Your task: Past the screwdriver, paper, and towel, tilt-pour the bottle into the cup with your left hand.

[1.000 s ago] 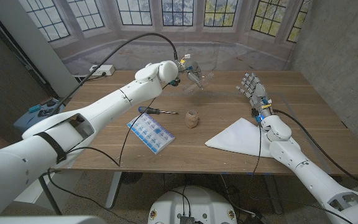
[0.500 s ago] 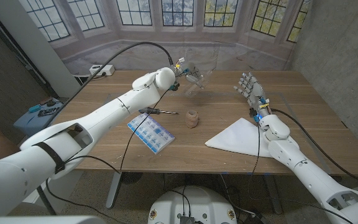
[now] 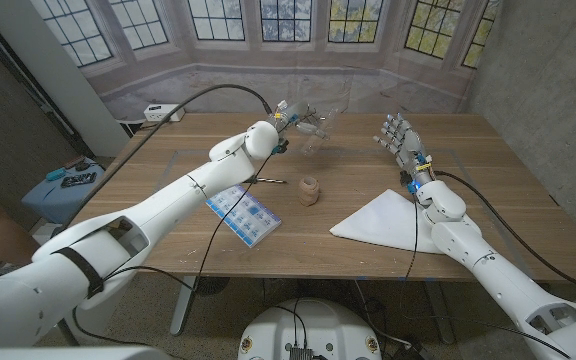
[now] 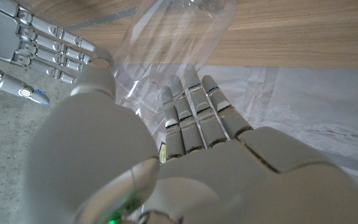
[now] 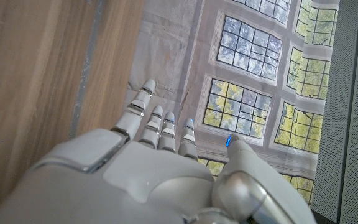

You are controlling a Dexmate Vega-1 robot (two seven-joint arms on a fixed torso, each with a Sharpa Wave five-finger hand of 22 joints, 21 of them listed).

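Observation:
My left hand (image 3: 288, 120) grips a clear plastic bottle (image 3: 315, 124) and holds it in the air over the far middle of the table. In the left wrist view its fingers (image 4: 191, 112) wrap the bottle (image 4: 173, 37). A small brown cup (image 3: 310, 190) stands on the table nearer to me than the bottle. A screwdriver (image 3: 259, 180) lies left of the cup. A blue-patterned paper (image 3: 243, 212) lies in front of the screwdriver. A white towel (image 3: 380, 218) is spread to the cup's right. My right hand (image 3: 399, 139) is raised at the far right, fingers apart, holding nothing.
The wooden table (image 3: 508, 190) has bare wood at its far right and along its near edge. A white power strip (image 3: 161, 112) sits at the far left corner. A black cable (image 3: 208, 92) arches over my left arm. My right hand (image 4: 30, 43) shows beyond the bottle in the left wrist view.
My left hand has turned somewhat, and the bottle has stayed in about the same place. The right hand has barely moved.

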